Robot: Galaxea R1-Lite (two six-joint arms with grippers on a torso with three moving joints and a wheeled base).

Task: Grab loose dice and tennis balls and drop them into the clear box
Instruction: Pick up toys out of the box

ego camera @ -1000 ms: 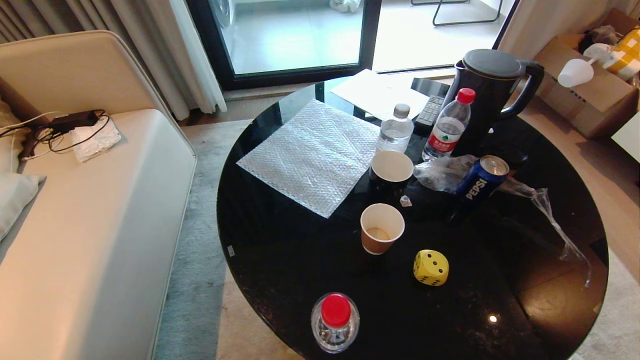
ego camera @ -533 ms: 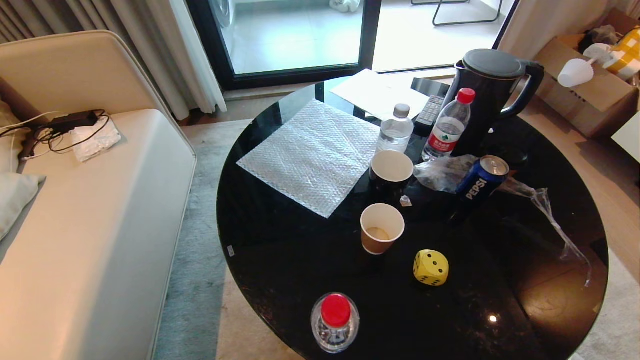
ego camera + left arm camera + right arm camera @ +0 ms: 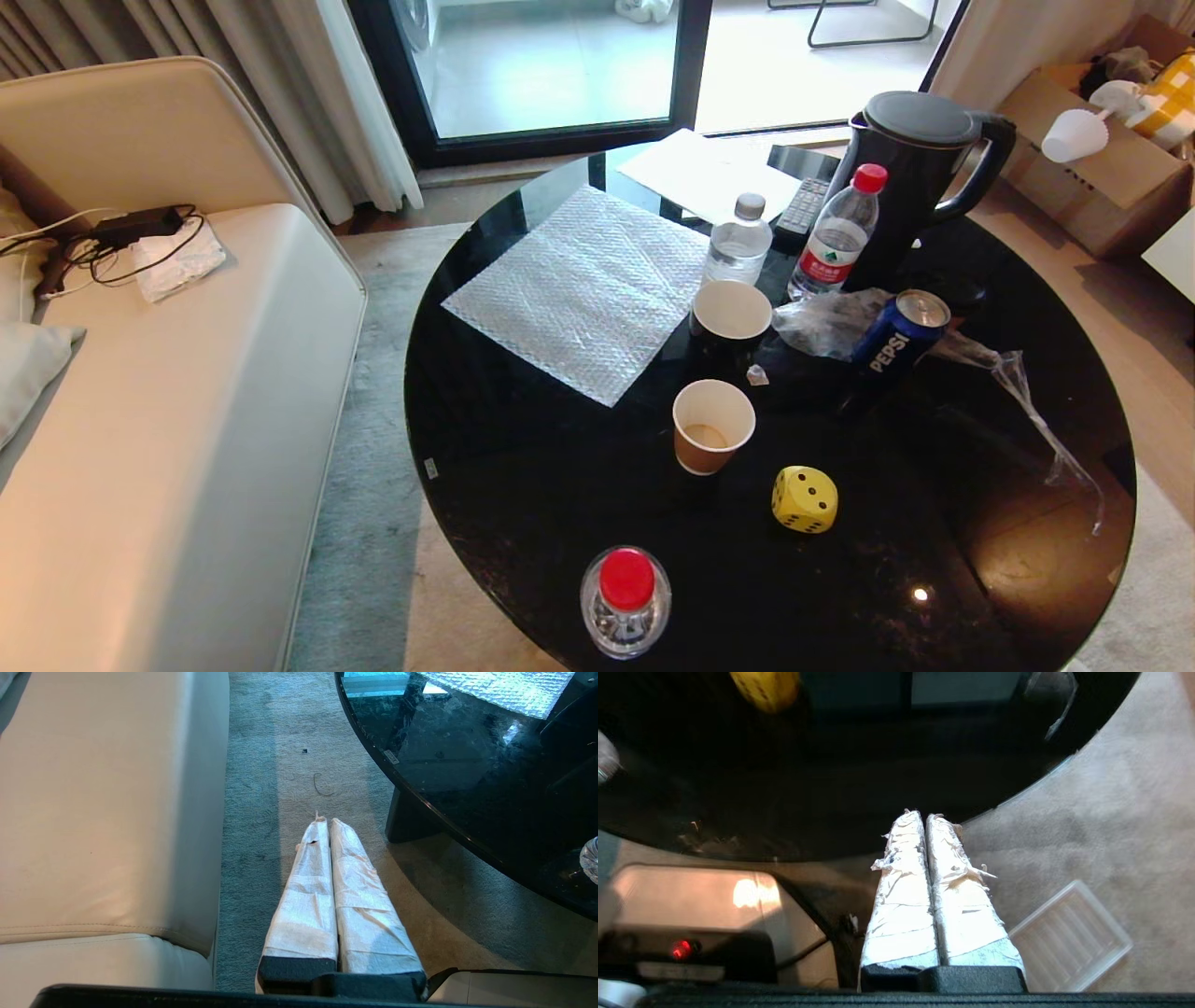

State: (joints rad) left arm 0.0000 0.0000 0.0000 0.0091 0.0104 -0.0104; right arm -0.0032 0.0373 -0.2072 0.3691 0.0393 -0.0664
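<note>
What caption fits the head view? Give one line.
Bright yellow die with black pips sits on the round black glass table beside a brown paper cup.

A round black glossy table [image 3: 523,504] stands on grey carpet [image 3: 364,485] beside a cream sofa [image 3: 168,448], glass door [image 3: 551,65] behind.

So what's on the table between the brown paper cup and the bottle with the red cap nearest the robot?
Nothing. In the head view, bare black tabletop separates the brown paper cup from the clear red-capped bottle. The bright yellow die sits off to the side.
</note>
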